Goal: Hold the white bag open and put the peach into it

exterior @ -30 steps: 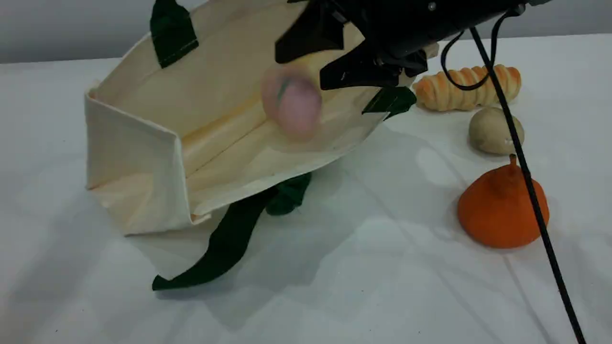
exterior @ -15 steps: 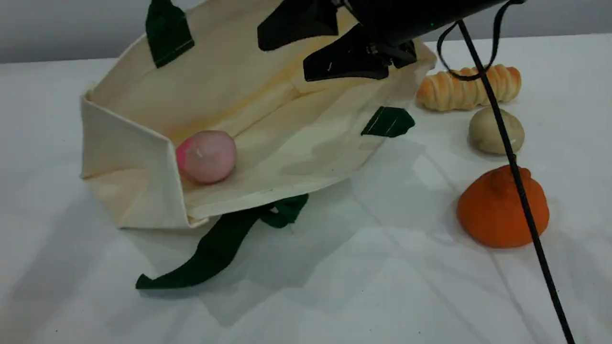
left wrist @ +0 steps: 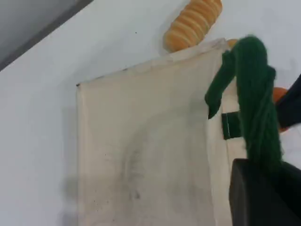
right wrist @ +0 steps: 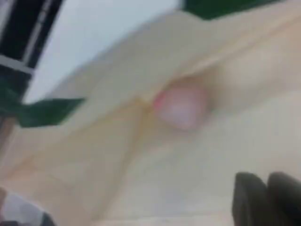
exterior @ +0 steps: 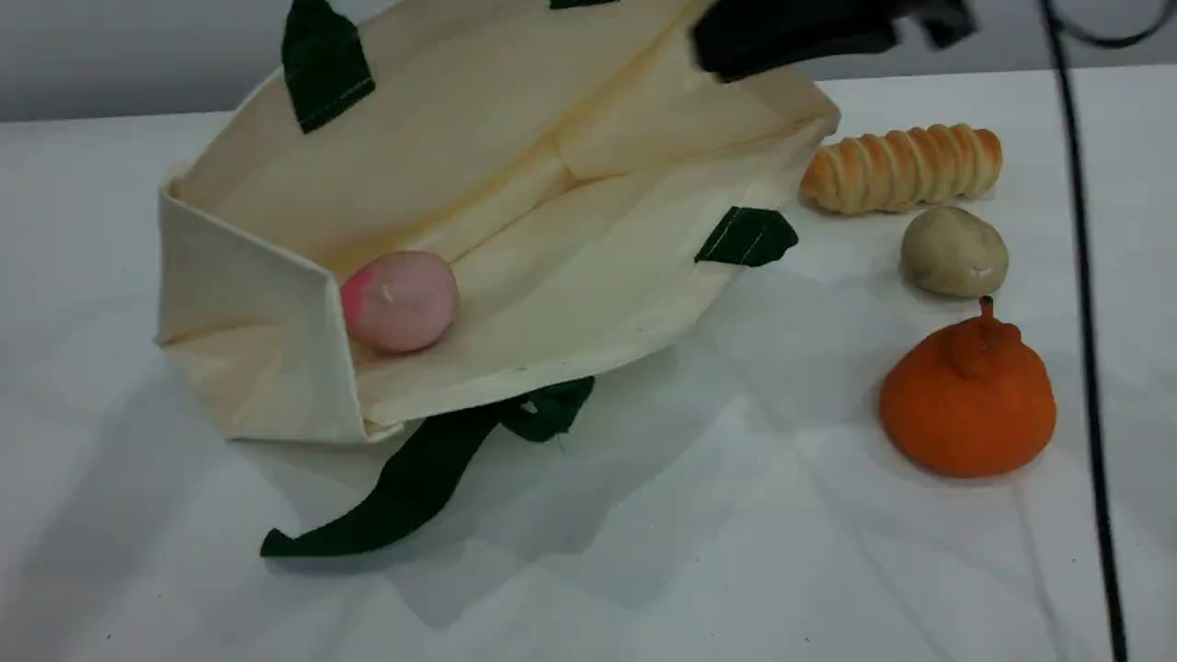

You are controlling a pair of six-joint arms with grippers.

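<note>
A dark green strap handle [exterior: 414, 473] trailed loose on the worktop [exterior: 644, 570] nearest the camera, beneath the white bag [exterior: 515, 221]. To the right sat an orange knobbed fruit [exterior: 967, 400], a beige potato [exterior: 954, 251] beyond it, and a ridged bread roll [exterior: 903, 167] farthest back. The peach [exterior: 401, 301] lay inside the bag, against its folded bottom corner. Above the bag's far rim, the right end effector [right wrist: 265, 195] had its fingers together, holding nothing. The left end effector [left wrist: 263, 188] was clamped on the other green handle [left wrist: 254, 94], lifting the bag's upper side open.
</note>
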